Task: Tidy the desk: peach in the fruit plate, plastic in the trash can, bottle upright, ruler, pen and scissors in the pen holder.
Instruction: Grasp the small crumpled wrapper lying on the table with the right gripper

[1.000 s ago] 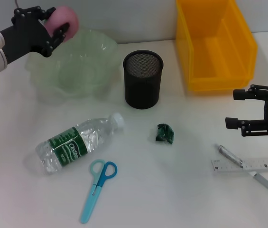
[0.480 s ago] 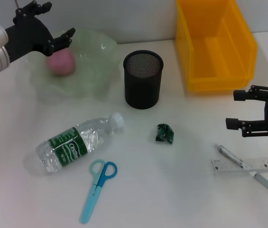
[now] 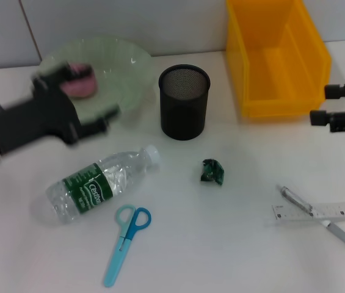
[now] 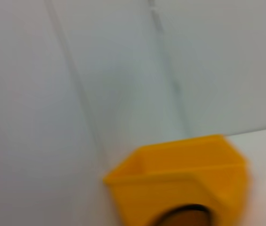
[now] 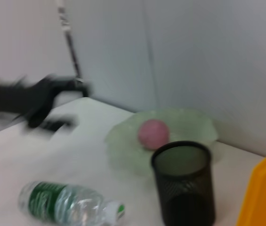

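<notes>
Left gripper, head view: your left gripper (image 3: 77,116) sits over the near rim of the fruit plate (image 3: 129,61), fingers spread and carrying nothing.
Right gripper, head view: your right gripper (image 3: 343,107) hangs at the right edge beside the yellow trash can (image 3: 276,55); its fingers look parted and empty.
Peach, head view: the peach (image 3: 79,85) lies inside the plate, so you can count that item done.
Left to tidy, head view: the bottle (image 3: 96,186) lies on its side near left, the scissors (image 3: 126,241) nearer still, the green plastic scrap (image 3: 212,171) in the middle, and the pen (image 3: 319,217) crosses the ruler (image 3: 322,211) near right. The pen holder (image 3: 184,101) stands centre, far side.
Left wrist view: you see the trash can (image 4: 180,179) against the wall and the pen holder's rim in front of it.
Right wrist view: peach (image 5: 152,133) in the plate (image 5: 189,122), holder (image 5: 184,181) just beside it, bottle (image 5: 71,205) lying nearer.
Next move: judging by its position, bring your left gripper down over the bottle and close around its body to stand it up.
</notes>
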{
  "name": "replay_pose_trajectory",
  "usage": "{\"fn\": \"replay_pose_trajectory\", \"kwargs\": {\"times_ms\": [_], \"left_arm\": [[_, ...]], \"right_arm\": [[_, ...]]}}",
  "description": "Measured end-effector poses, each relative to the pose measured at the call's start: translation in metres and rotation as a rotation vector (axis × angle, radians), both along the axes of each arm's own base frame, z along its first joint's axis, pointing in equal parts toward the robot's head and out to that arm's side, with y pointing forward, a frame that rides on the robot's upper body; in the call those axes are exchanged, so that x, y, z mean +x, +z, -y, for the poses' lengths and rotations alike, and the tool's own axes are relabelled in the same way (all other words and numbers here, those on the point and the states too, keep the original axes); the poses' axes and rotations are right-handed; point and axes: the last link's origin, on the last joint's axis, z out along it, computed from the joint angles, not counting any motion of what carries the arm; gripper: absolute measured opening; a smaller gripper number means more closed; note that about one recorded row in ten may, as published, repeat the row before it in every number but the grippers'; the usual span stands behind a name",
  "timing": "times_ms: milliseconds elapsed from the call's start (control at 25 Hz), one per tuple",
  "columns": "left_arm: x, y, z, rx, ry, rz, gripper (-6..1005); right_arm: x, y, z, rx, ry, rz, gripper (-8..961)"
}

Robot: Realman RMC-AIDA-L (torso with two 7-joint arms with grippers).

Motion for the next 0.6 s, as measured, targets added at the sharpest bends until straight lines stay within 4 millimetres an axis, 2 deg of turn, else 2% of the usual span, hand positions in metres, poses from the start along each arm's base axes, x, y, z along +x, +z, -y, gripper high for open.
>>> {"fn": "replay_pose_trajectory", "kwargs": {"times_ms": [40, 80, 120, 160, 240, 280, 360, 440, 600], "left_arm": [[-0.002, -0.007, 0.013, -0.039, -0.001, 0.001, 793], [-0.002, -0.013, 0.021, -0.067, -0.003, 0.002, 792], [-0.002, -0.013, 0.021, -0.067, -0.003, 0.002, 792], [-0.003, -0.027, 0.038, -0.125, -0.002, 0.007, 792], [-0.005, -0.039, 0.053, -0.17, 0.001, 0.017, 792], [-0.005, -0.039, 0.053, -0.17, 0.001, 0.017, 792], [-0.005, -0.039, 0.053, -0.17, 0.001, 0.017, 792], [-0.007, -0.051, 0.067, -0.206, 0.002, 0.03, 792], [-0.013, -0.058, 0.074, -0.218, 0.001, 0.022, 791]], "right_arm": [[-0.013, 0.008, -0.006, -0.022, -0.045, 0.032, 829], [-0.013, 0.008, -0.006, -0.022, -0.045, 0.032, 829], [-0.021, 0.01, -0.008, -0.041, -0.059, 0.06, 829], [-0.028, 0.01, -0.009, -0.068, -0.069, 0.096, 829], [-0.053, 0.005, -0.014, -0.139, -0.123, 0.235, 829], [-0.053, 0.005, -0.014, -0.139, -0.123, 0.235, 829], [-0.07, -0.001, -0.018, -0.186, -0.172, 0.342, 829], [-0.091, -0.013, -0.024, -0.263, -0.199, 0.423, 829], [-0.104, -0.023, -0.031, -0.306, -0.226, 0.419, 829]]}}
